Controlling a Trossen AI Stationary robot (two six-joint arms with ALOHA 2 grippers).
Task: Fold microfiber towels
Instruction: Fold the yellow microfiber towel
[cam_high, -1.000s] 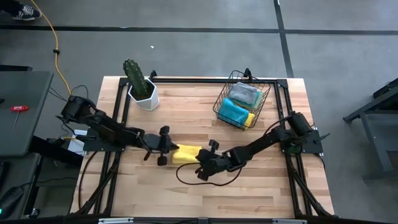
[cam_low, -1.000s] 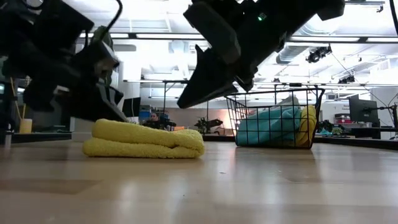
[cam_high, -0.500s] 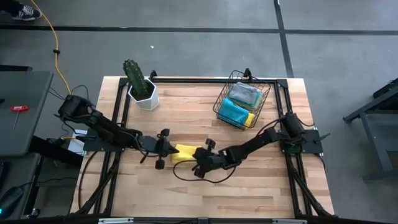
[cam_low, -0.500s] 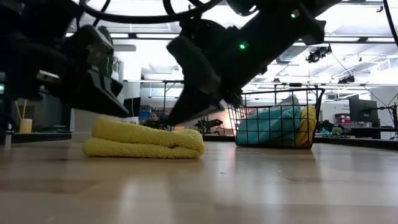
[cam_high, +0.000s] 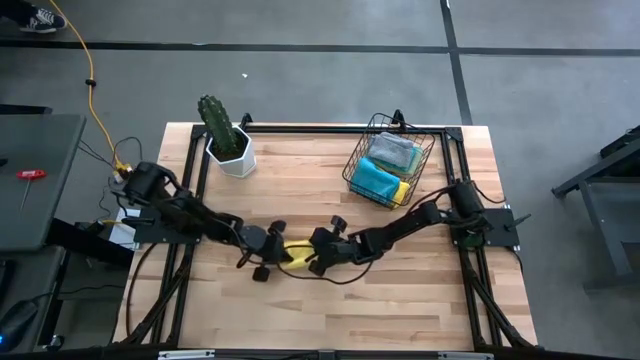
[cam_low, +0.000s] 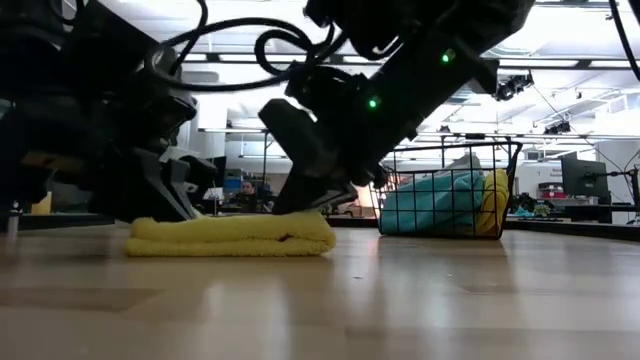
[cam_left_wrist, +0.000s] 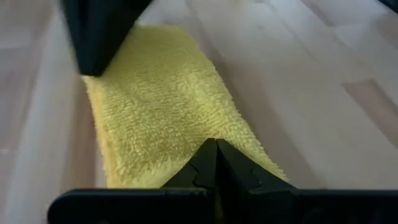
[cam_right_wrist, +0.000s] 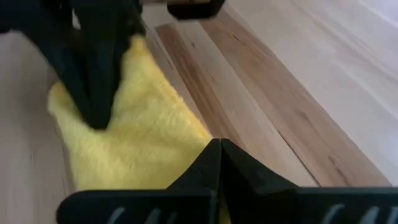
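Here, folded yellow towel (cam_low: 232, 234) under both closed grippers.

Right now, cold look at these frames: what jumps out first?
The folded yellow towel in the middle of the table, with the left pincer and the right pincer both shut and pressing down on it from either side. Next is the black wire basket at the far right of the table, holding teal and yellow cloths, and the potted cactus at the far left corner.
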